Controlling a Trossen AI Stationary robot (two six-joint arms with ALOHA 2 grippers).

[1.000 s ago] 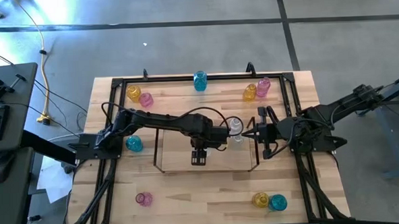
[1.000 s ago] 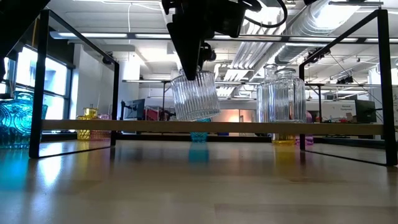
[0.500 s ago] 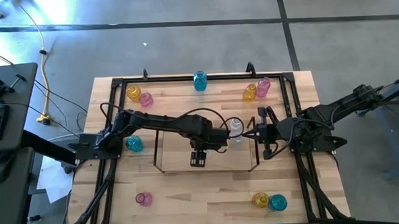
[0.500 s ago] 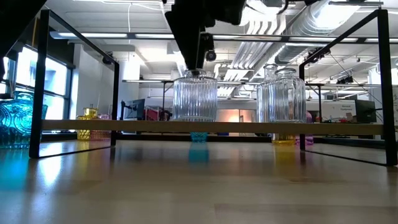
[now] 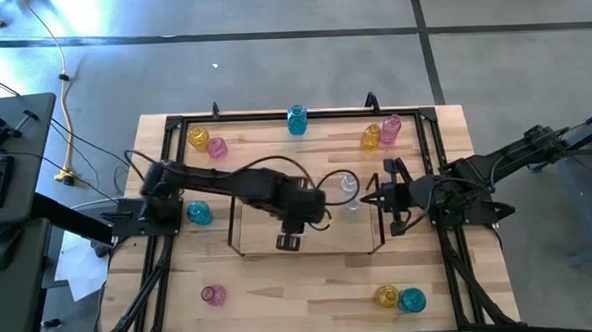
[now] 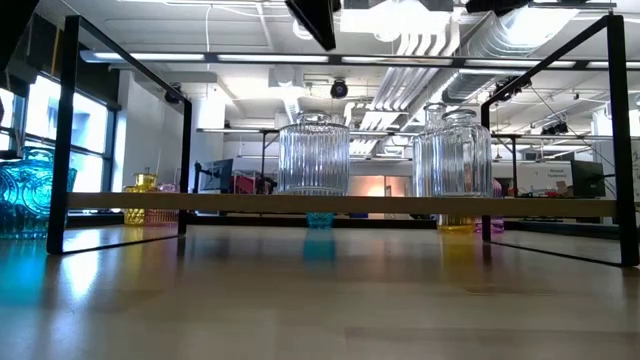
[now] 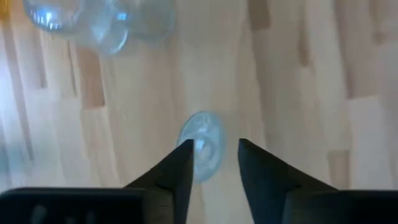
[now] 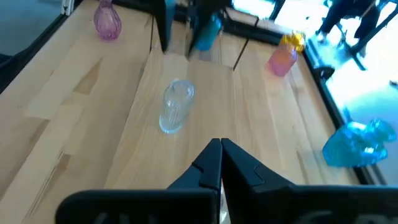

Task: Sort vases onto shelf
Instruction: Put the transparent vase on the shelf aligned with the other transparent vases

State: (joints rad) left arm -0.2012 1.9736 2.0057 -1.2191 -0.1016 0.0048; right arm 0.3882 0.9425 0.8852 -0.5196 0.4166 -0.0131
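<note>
**Three clear vases on the shelf, nine coloured ones waiting**

Three ribbed clear vases stand upright on the shelf [image 6: 200,202]: one clear vase [image 6: 313,155] near the middle, and a clear pair [image 6: 452,150] close together toward the right end. Directly above the middle one hangs the left claw [image 7: 214,149], well clear of its mouth. The claw's fingers are partly apart and it has hold of nothing. The right claw [image 8: 221,152] waits at the right end of the shelf, pinched fully closed and empty.

Out on the table [image 5: 282,297], the coloured vases lie scattered around the shelf:
- a teal vase [image 5: 296,119] at the far edge
- a yellow and pink pair [image 5: 206,142] far left
- another yellow and pink pair [image 5: 381,132] far right
- a teal one [image 5: 199,213] just left of the shelf
- a lone pink vase [image 5: 214,295] near left
- a yellow and teal pair [image 5: 400,299] near right

I would expect these to be light, rigid and easy to break. Smooth glass is slick, so a loose pinch could let one swing or slip. The narrow neck looks like the safest hold, taken from straight above, so the round belly hangs below the fingers. The paired ones sit so close that a claw reaching for one may knock its neighbour.
</note>
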